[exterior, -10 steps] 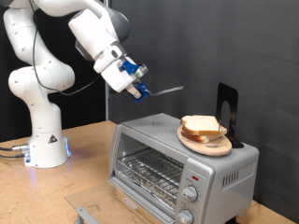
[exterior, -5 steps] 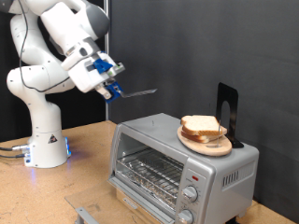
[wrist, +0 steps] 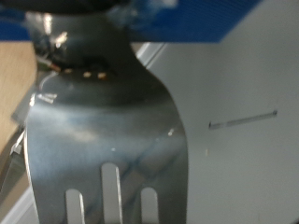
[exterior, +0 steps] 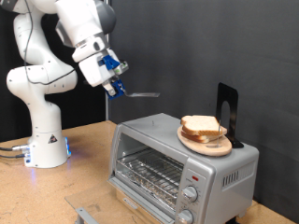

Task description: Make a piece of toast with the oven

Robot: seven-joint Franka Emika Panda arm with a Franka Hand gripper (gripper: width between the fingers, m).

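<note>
Since a second ago, the gripper (exterior: 116, 84) has been swung away from the oven (exterior: 182, 163) toward the exterior view's left, and it is now held high in the air above the oven's left end. A metal spatula (exterior: 140, 93) is clamped between the fingers, and its flat blade is pointed toward the exterior view's right. In the wrist view, the spatula (wrist: 103, 131) is seen up close, with slots cut in the blade. The bread has not been moved. A stack of slices (exterior: 203, 127) is kept on a round wooden plate (exterior: 205, 145) on top of the oven, and the toast cannot be told apart from the other slices. The oven door is open, and a bare wire rack (exterior: 149, 173) is seen inside. A black stand (exterior: 227, 110) is set behind the plate.
</note>
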